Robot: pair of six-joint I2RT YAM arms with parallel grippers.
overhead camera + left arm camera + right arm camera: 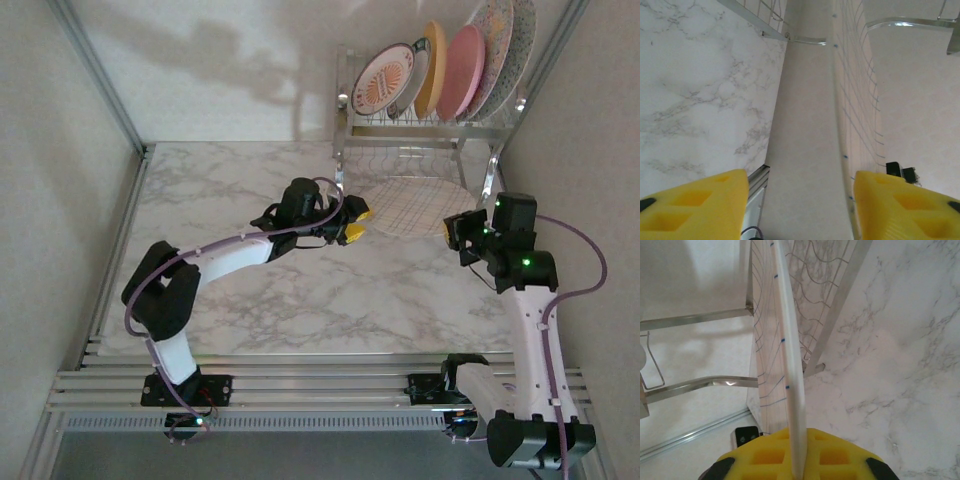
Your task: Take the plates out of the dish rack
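A cream plate with a blue grid pattern (410,205) hangs tilted between my two grippers, under the upper shelf of the chrome dish rack (420,128). My right gripper (458,230) is shut on its right rim; the right wrist view has the plate (790,340) edge-on, clamped between the yellow pads (799,462). My left gripper (354,222) stands open at the left rim, and the plate (855,90) runs between the spread yellow fingers (801,205). The upper shelf holds the sunburst plate (385,78), yellow-orange plate (431,68), pink plate (460,72) and two speckled plates (500,45).
The rack's chrome legs (840,305) and lower wire shelf stand close around the held plate. Marble tabletop (300,290) spreads in front of and left of the rack. Walls close in on the left, back and right.
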